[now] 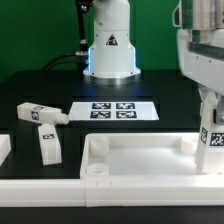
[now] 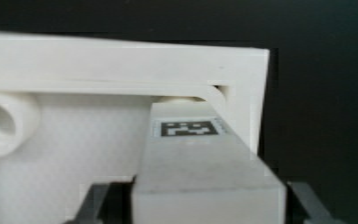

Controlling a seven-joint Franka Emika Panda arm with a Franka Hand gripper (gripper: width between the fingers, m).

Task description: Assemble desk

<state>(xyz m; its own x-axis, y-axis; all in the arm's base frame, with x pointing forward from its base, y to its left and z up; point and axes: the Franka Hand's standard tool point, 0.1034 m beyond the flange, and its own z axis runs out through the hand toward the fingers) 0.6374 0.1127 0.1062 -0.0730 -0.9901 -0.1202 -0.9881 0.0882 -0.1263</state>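
Black counter (image 1: 40,90). Tabletop (image 1: 140,160) lies flat at front, rim up. Marker board (image 1: 118,110) behind it, apart. Pincer (image 2: 201,203) clamped on tagged leg (image 2: 202,165), upright at tabletop corner, exterior view's right; seating cannot be told. Loose leg (image 1: 40,114) and second loose leg (image 1: 48,146) lie at exterior view's left.

A plain green backdrop (image 1: 40,20) is seen behind the scene. A matte black table (image 1: 35,88) is spread beneath it and is evenly lit, with little glare.
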